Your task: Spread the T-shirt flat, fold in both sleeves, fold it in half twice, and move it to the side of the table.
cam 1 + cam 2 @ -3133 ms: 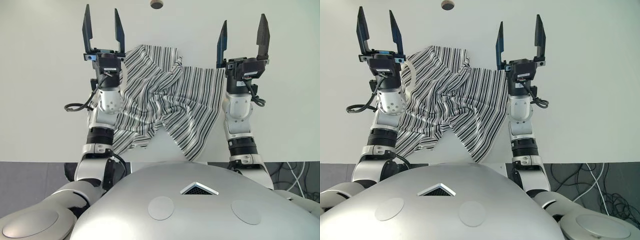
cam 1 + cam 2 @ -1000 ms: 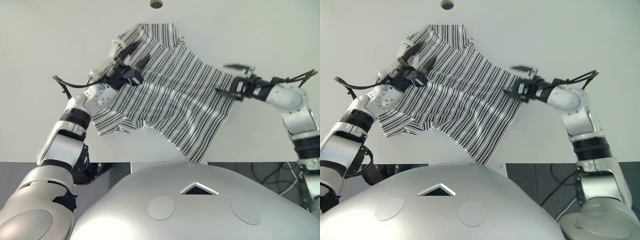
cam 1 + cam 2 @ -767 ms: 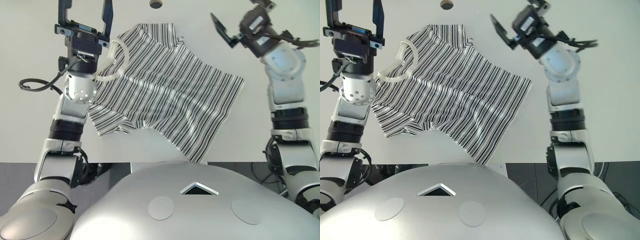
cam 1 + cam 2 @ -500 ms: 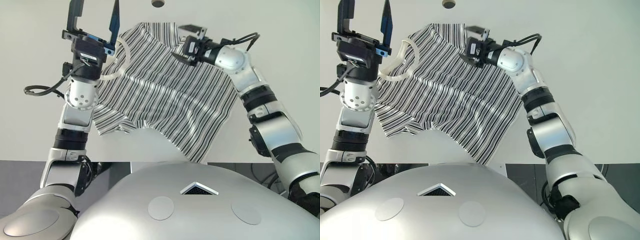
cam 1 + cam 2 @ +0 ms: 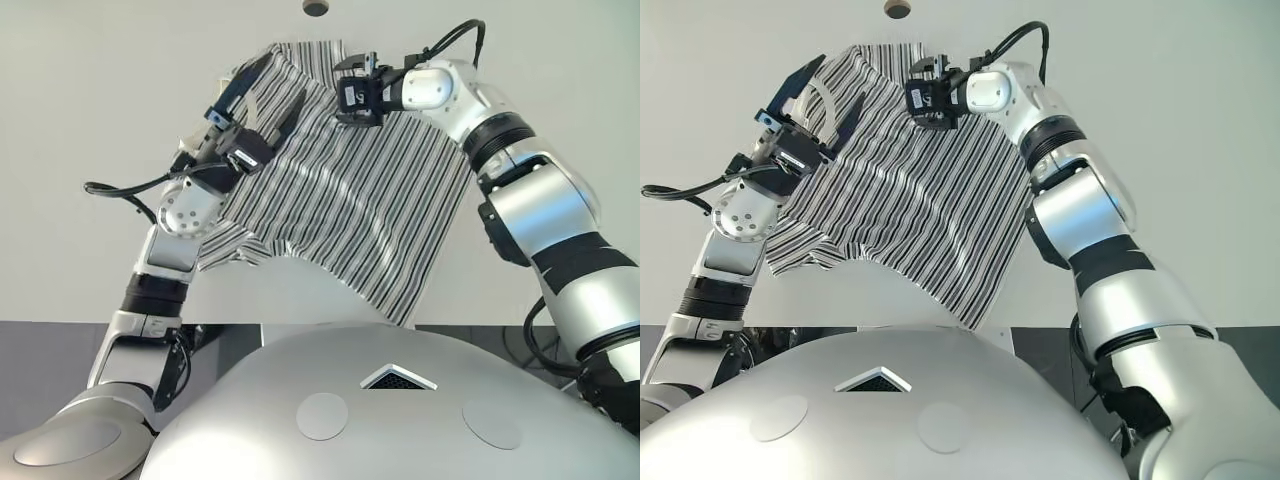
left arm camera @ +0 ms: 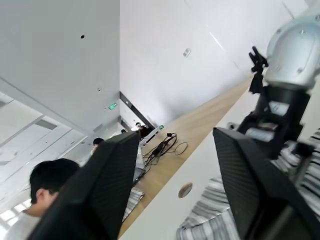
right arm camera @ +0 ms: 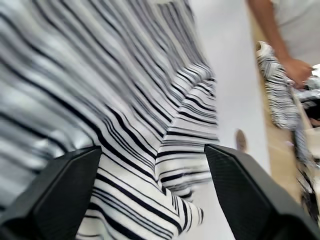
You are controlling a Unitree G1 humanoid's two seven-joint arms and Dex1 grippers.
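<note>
The striped T-shirt [image 5: 350, 200] lies crosswise on the white surface [image 5: 100, 60] in front of me, hem to my right, collar to my left, one sleeve near and one far. My left gripper [image 5: 280, 85] hovers over the collar side, jaws spread. Farther out, my right gripper [image 7: 152, 150] is low over the cloth by the far sleeve, jaws spread too.

T-shirt [image 5: 350, 190] on table [image 5: 80, 120], hole [image 5: 314, 7] in the table behind it

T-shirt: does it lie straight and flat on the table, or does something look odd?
The T-shirt lies askew, turned diagonally on the table, with one corner close to the near edge. Wrinkles cross its middle, and the sleeve by the left arm looks rumpled. It is not yet flat.
</note>
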